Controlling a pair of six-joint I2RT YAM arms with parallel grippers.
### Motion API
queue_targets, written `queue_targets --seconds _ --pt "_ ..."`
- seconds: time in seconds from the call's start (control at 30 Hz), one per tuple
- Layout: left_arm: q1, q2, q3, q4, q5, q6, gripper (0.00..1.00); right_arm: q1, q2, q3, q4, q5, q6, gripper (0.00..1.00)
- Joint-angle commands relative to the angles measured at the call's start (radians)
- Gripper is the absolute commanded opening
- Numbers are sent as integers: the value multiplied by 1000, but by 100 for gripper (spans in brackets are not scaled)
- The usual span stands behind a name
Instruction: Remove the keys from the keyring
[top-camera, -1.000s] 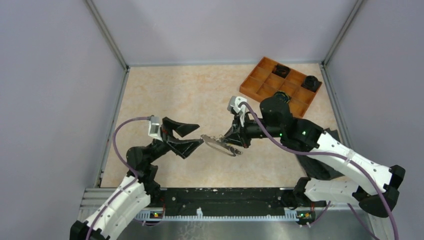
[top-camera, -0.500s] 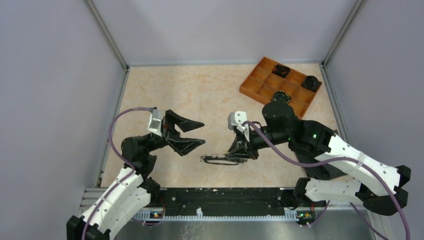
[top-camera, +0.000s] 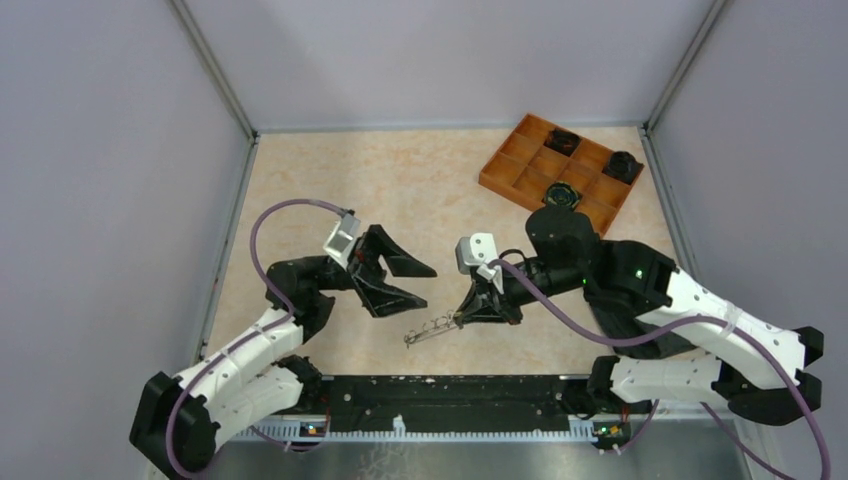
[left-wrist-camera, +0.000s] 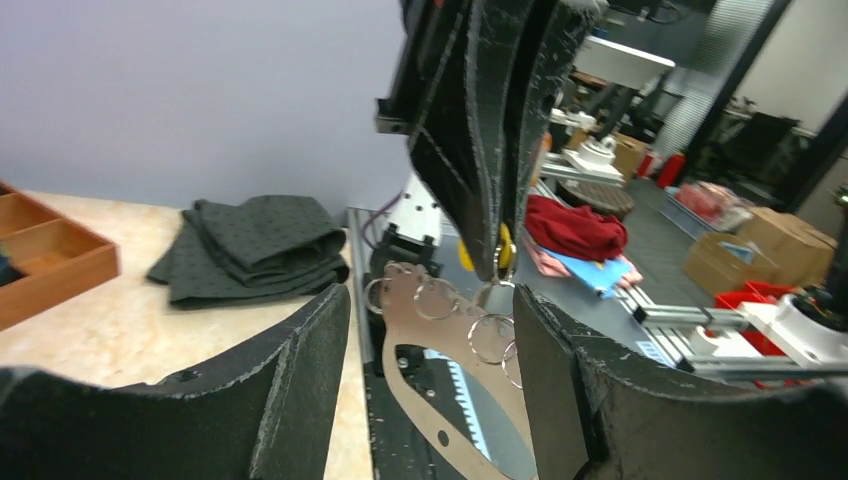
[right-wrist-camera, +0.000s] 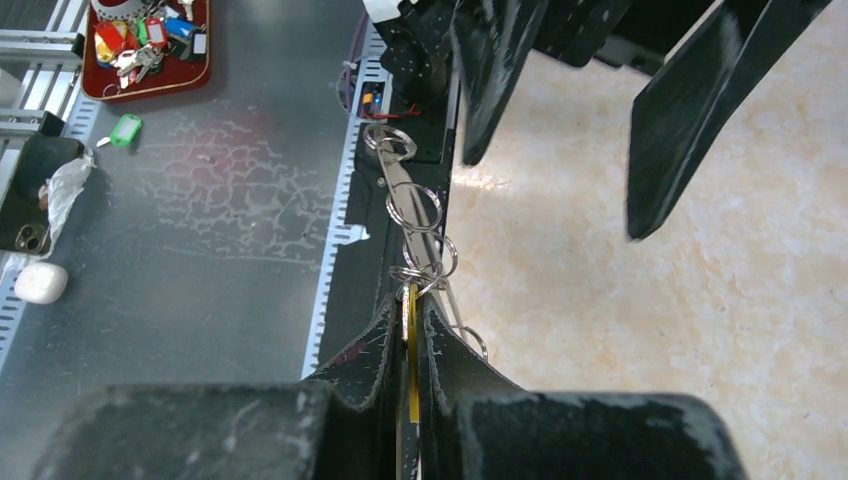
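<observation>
My right gripper (top-camera: 464, 316) is shut on the keys: a yellow tag-like piece (right-wrist-camera: 412, 372) and a thin metal key pinched flat between its jaws. The keyring (top-camera: 428, 328), a flat grey metal loop carrying several small split rings (right-wrist-camera: 412, 208), hangs from the keys toward the near table edge. My left gripper (top-camera: 428, 285) is open and empty, just above and left of the keyring. In the left wrist view the keyring (left-wrist-camera: 440, 350) lies between my open fingers (left-wrist-camera: 300, 370) without touching, and the yellow piece (left-wrist-camera: 505, 245) shows under the right gripper's fingers (left-wrist-camera: 480, 150).
An orange compartment tray (top-camera: 522, 160) with a few black parts stands at the back right. A folded dark cloth (left-wrist-camera: 255, 245) lies by the right arm's base. The black toothed rail (top-camera: 450, 390) runs along the near edge. A red tray of keys (right-wrist-camera: 145, 45) sits off the table.
My right gripper has risen and moved toward the near edge, carrying the keys and keyring. My left gripper has swung right and slightly toward the near edge, staying open, and now sits over the ring's free end.
</observation>
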Motion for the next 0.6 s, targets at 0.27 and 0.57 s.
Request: queue_targets --seconds 0.27,0.57 --pt "-188 137 22 180 15 45 62 24 10 83 6 17 -43 0" --pt "-212 175 17 305 23 -14 58 33 7 101 0 34 -49 0"
